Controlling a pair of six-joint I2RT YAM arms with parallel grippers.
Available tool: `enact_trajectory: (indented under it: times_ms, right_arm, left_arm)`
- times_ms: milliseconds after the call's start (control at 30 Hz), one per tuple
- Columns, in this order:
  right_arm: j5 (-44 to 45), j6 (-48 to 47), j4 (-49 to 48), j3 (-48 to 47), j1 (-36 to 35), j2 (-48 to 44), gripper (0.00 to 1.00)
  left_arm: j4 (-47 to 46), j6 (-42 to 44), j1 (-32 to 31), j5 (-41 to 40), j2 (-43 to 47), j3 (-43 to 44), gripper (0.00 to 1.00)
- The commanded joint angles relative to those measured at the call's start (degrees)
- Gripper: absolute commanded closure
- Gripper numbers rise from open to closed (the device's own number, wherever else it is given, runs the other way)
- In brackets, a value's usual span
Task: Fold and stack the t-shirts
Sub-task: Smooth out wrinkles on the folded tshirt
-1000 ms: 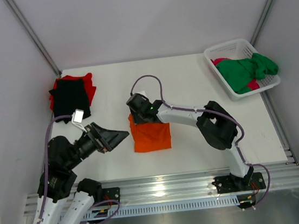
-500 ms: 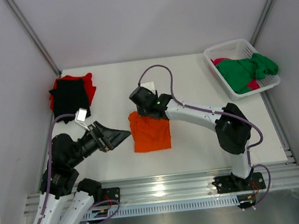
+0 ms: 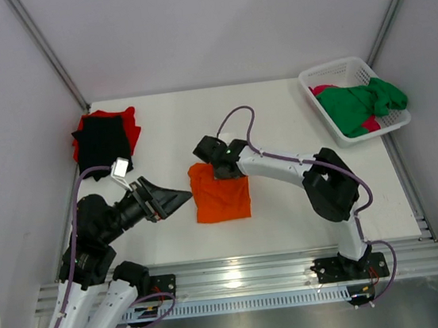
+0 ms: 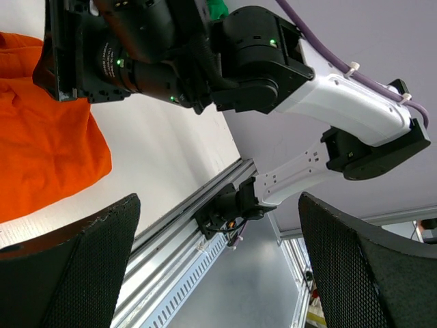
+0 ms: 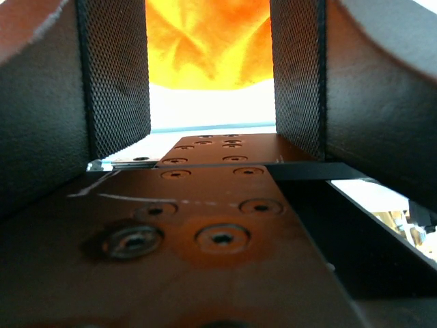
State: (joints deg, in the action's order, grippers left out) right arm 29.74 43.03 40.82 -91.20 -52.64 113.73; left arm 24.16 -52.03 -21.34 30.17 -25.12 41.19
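A folded orange t-shirt (image 3: 221,197) lies at mid-table. My right gripper (image 3: 218,168) is low at its far edge and open, with orange cloth (image 5: 205,34) showing just beyond and between its fingertips (image 5: 116,75). My left gripper (image 3: 177,197) hovers a little left of the shirt, wide open and empty, with the orange shirt (image 4: 41,150) at the left of its view. A folded black t-shirt (image 3: 102,138) sits on a red t-shirt (image 3: 125,115) at the back left. Green (image 3: 359,103) and pink (image 3: 322,89) t-shirts lie crumpled in the basket.
A white lattice basket (image 3: 311,82) stands at the back right corner. A metal rail (image 3: 240,269) runs along the near table edge. Frame posts rise at the back left (image 3: 49,53) and back right (image 3: 395,6).
The right wrist lifted and swung slightly right over the orange shirt's far edge, then came back down. Its elbow shifted too. The left arm has not moved.
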Motion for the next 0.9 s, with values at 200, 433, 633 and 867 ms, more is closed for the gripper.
enact_trajectory:
  times_ms: [200,433,633,867]
  right_arm:
    - [-0.99,5.40,2.78,1.28,0.78,2.63,0.47]
    - [-6.79,4.61,-2.84,4.27,2.98,8.17,0.47]
    - [-8.12,3.73,-5.75,4.28,3.07,10.54,0.48]
    - [-2.67,1.45,-6.20,4.01,2.11,3.62,0.48]
  left_arm:
    - [-0.08,0.79,0.34,-0.73,-0.28,0.91,0.00]
    - [0.53,0.61,0.34,-0.91,-0.19,1.17,0.00]
    - [1.76,0.88,0.34,-1.70,0.60,1.61,0.01]
    - [1.33,0.35,0.34,-1.44,0.87,0.39,0.01]
